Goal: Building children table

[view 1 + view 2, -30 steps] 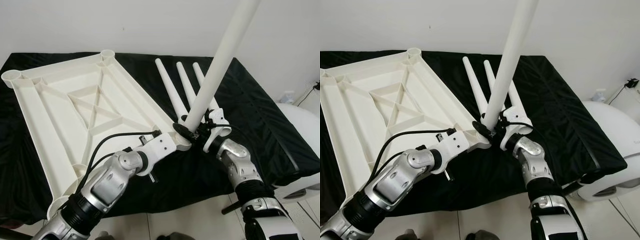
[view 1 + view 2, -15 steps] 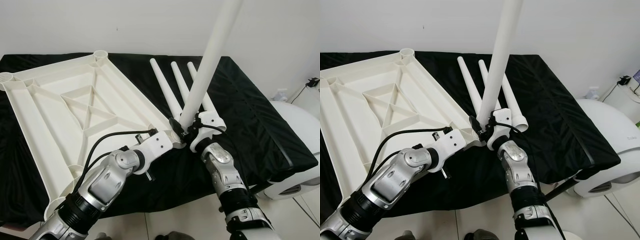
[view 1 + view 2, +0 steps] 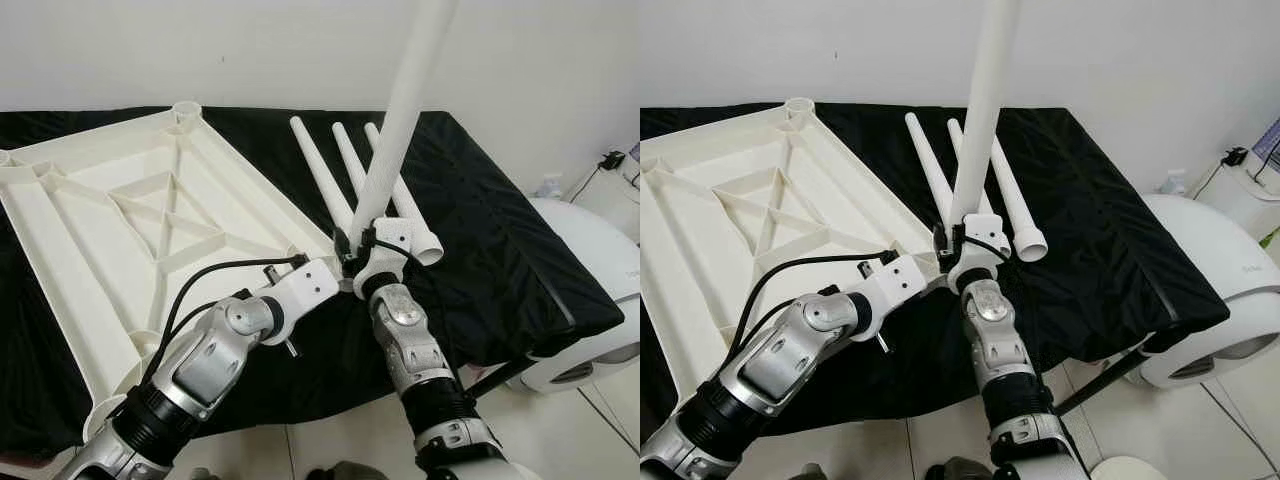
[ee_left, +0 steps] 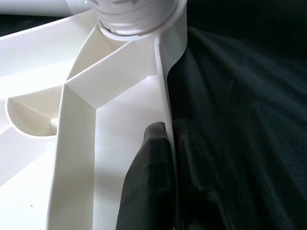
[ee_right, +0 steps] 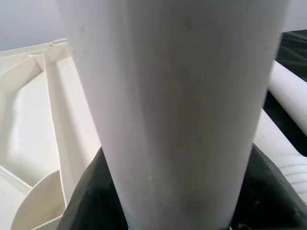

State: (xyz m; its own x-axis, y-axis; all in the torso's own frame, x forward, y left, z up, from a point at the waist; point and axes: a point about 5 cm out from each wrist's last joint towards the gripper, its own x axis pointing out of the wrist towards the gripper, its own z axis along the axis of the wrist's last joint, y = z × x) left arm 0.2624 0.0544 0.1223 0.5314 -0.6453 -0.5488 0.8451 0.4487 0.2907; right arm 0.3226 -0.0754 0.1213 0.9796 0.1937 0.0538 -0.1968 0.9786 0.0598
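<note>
Leg (image 3: 400, 110) upright in right hand (image 3: 352, 262) (left hand (image 4: 165, 177) pinching tabletop (image 3: 120, 230) rim).

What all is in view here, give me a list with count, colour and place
tabletop: 1, white, upside down on the left of the cloth, ribs up.
upright leg: 1, white, standing at the tabletop's near right corner socket.
loose legs: 3, white, lying side by side right of the tabletop.
cloth: 1, black, covering the work surface.
round appliance: 1, white, on the floor at right.
left gripper: 1, black, pinching the tabletop's rim.
right gripper: 1, black, around the upright leg's base.
</note>
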